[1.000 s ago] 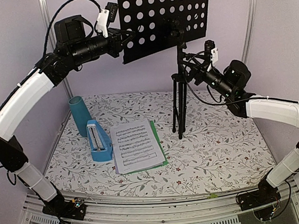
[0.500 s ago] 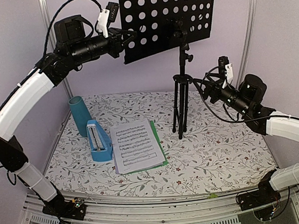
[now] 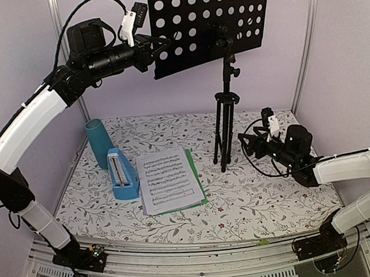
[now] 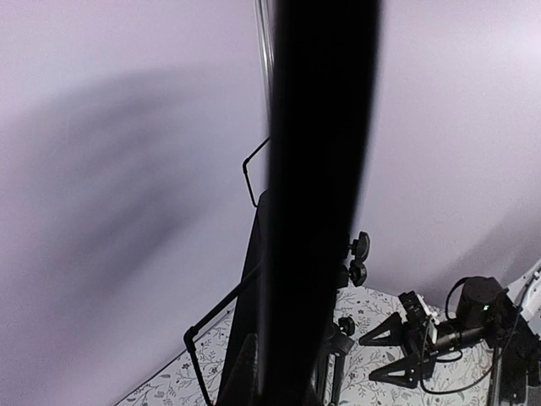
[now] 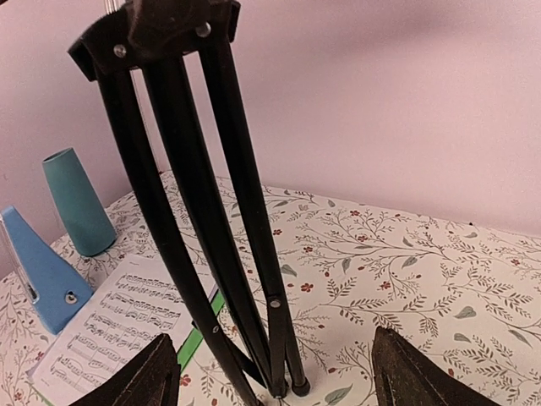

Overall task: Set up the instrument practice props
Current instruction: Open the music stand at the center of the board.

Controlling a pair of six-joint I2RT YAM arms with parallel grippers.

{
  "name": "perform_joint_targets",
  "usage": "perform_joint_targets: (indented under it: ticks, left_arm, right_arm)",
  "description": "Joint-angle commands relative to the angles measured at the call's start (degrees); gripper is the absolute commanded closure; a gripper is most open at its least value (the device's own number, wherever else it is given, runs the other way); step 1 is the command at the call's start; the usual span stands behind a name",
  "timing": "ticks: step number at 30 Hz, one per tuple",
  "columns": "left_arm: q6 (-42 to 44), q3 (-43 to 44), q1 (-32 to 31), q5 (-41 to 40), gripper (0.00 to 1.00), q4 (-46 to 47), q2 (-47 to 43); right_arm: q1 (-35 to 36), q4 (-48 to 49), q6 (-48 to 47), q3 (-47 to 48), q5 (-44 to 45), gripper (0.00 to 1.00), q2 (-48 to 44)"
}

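The black tripod music stand (image 3: 225, 120) stands at the back centre with its legs folded together. Its perforated desk (image 3: 206, 24) is high up. My left gripper (image 3: 159, 49) is shut on the desk's left edge, which fills the left wrist view as a dark band (image 4: 321, 169). My right gripper (image 3: 247, 145) is open and empty, low and just right of the tripod legs (image 5: 211, 220), which stand ahead between its fingers (image 5: 144, 381). The white and green sheet-music pages (image 3: 170, 180) lie flat at front centre. The blue metronome (image 3: 122, 175) lies left of them.
A teal cylinder cup (image 3: 98, 142) stands upright at the back left, behind the metronome. The flower-patterned table (image 3: 270, 190) has purple walls close on three sides. A metal rail (image 3: 180, 264) runs along the near edge.
My right arm has come down from the stand's upper shaft to beside the tripod legs. The desk has shifted slightly to the right. The left gripper has stayed on the desk edge.
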Motion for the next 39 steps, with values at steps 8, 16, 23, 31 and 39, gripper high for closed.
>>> perform_joint_targets:
  ticks: [8,16,23,31,39]
  left_arm:
    - [0.70,2.60,-1.30,2.52,1.00,5.69,-0.87]
    - [1.13,3.57,-1.26,3.26,1.00,5.13,-0.45]
    - [1.23,4.20,-1.39,3.99,1.00,4.87,-0.25]
    - [1.23,5.54,-1.43,2.85,1.00,3.80,-0.09]
    - [0.66,5.68,-1.63,4.02,1.00,3.76,0.41]
  right_arm:
    - [-0.30,18.07,-3.85,7.39,6.55,0.21,16.05]
    - [-0.26,18.58,-5.13,11.54,7.37,0.21,20.94]
    - [-0.30,18.48,-5.08,12.79,11.29,0.22,22.85]
    - [-0.43,15.73,-8.68,11.78,18.60,0.23,21.31]
    - [-2.38,11.71,-11.36,7.79,20.78,0.23,16.04]
